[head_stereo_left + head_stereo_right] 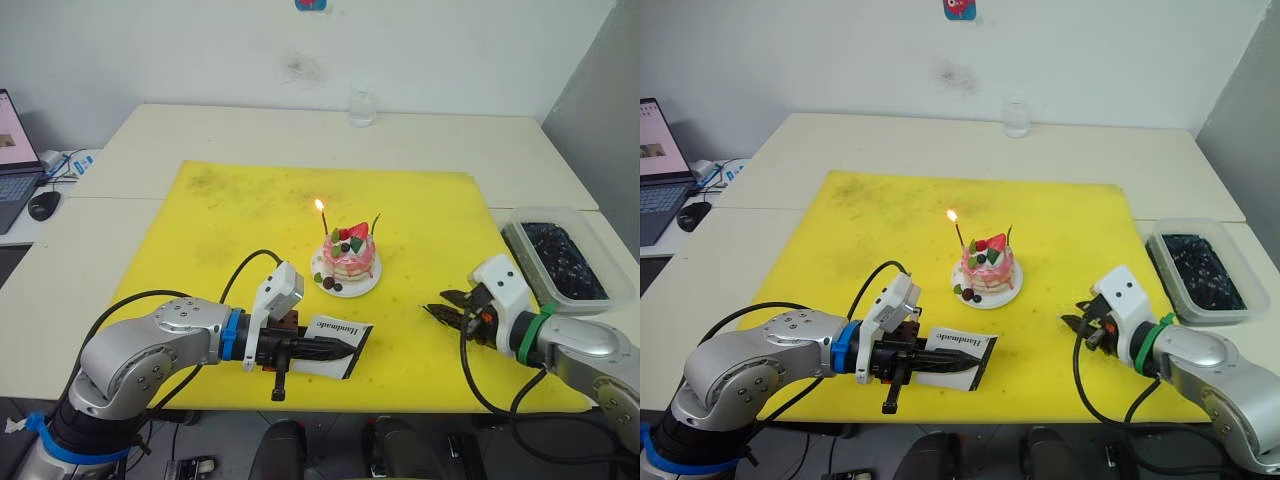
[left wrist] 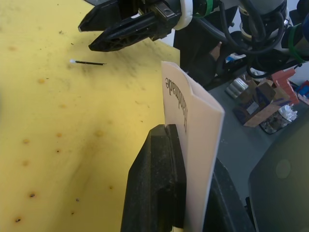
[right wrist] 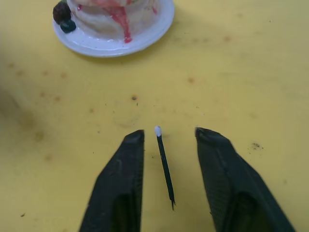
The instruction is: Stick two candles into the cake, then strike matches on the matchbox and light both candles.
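Observation:
The pink-and-white cake stands on its white plate in the middle of the yellow mat. Two thin candles stand in it: the left candle burns with a small flame, and the right candle shows no flame. My left gripper is shut on the white matchbox near the mat's front edge, left of the cake's front. My right gripper is open, low over the mat to the right of the cake. A dark match with a pale tip lies on the mat between its fingers, touching neither.
A clear tub of dark bits stands at the mat's right edge, close to my right arm. A glass sits at the table's back. A laptop and mouse lie on the far left.

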Robot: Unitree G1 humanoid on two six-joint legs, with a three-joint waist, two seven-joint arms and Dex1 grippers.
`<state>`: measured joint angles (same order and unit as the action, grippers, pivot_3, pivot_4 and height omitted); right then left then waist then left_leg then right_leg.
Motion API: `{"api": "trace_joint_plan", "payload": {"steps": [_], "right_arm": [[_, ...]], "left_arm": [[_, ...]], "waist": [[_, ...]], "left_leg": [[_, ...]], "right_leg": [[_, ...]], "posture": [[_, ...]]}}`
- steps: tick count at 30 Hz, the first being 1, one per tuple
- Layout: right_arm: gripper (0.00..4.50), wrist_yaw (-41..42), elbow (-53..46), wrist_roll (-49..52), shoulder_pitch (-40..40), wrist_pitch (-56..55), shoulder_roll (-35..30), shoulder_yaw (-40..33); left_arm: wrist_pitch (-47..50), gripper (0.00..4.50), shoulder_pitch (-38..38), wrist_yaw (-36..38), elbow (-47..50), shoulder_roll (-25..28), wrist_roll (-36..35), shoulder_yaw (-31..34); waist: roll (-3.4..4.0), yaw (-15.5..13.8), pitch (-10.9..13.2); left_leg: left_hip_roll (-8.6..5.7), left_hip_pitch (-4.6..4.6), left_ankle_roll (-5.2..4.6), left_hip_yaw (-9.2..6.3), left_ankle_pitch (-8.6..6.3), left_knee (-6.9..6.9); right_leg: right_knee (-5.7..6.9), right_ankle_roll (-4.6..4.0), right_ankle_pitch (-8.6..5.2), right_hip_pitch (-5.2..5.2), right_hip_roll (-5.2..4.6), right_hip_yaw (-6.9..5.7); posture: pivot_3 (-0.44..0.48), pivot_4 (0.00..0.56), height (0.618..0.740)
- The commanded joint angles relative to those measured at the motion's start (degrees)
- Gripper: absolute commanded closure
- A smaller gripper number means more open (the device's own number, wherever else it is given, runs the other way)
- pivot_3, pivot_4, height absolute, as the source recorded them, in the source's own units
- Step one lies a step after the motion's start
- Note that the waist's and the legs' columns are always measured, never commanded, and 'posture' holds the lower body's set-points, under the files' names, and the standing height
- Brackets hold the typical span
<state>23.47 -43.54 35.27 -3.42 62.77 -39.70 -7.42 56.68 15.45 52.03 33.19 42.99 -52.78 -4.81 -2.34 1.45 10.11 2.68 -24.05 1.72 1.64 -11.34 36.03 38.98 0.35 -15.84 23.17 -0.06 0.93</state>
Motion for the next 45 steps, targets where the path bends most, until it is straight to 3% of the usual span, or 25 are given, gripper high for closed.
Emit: {"api": "trace_joint_plan", "payload": {"steps": [1,5,9,15,26,45], "right_arm": [[1.57,-0.88,-4.59,0.66,3.38,-2.60,1.60,-3.71],[1.57,-2.40,-8.75,-5.18,11.32,-12.08,4.15,-3.02],[1.57,-0.50,-5.91,-17.20,20.31,-31.95,5.63,5.81],[1.57,3.69,5.23,-21.39,20.52,-46.16,8.03,8.43],[1.57,11.81,18.16,-17.97,14.36,-48.76,7.72,6.86],[1.57,11.40,20.63,-19.49,11.11,-47.14,8.29,7.99]], "left_arm": [[-0.97,4.50,0.49,0.74,1.33,0.37,-0.59,0.48],[-0.98,4.50,0.85,1.10,0.80,0.64,-0.40,0.40],[-0.77,4.50,1.93,1.81,0.28,0.66,-0.11,-0.58],[-0.65,4.50,3.00,2.80,-0.86,1.09,0.32,-0.95],[1.51,4.50,-2.66,-0.27,0.92,2.29,-1.78,2.63],[1.63,4.50,-3.15,-1.88,1.32,2.17,-2.69,2.78]], "waist": [[0.00,-0.01,0.00],[0.00,-0.14,0.00],[0.00,0.01,-0.02],[0.01,0.17,-0.02],[0.01,0.01,-0.02],[0.02,0.00,-0.02]], "left_leg": [[0.00,0.00,0.00,0.00,0.00,0.00],[0.00,-0.06,0.00,-0.02,0.00,-0.03],[0.00,-0.02,0.00,-0.04,0.00,-0.01],[0.01,0.09,0.00,0.06,0.00,0.02],[0.05,0.06,0.00,0.02,0.00,-0.07],[0.04,0.10,0.00,0.01,0.00,-0.03]], "right_leg": [[0.00,0.00,0.00,0.00,0.00,0.00],[-0.02,-0.02,-0.03,0.03,0.00,-0.03],[-0.02,-0.02,-0.03,0.01,-0.02,-0.05],[-0.01,-0.21,-0.12,-0.02,-0.06,0.06],[0.01,-0.15,-0.07,-0.01,-0.03,0.01],[0.04,-0.13,0.00,-0.03,-0.06,0.01]], "posture": [[0.000,0.150,0.740],[0.000,0.150,0.740],[0.000,0.150,0.740],[0.000,0.150,0.740],[0.000,0.150,0.740],[0.000,0.150,0.740]]}}
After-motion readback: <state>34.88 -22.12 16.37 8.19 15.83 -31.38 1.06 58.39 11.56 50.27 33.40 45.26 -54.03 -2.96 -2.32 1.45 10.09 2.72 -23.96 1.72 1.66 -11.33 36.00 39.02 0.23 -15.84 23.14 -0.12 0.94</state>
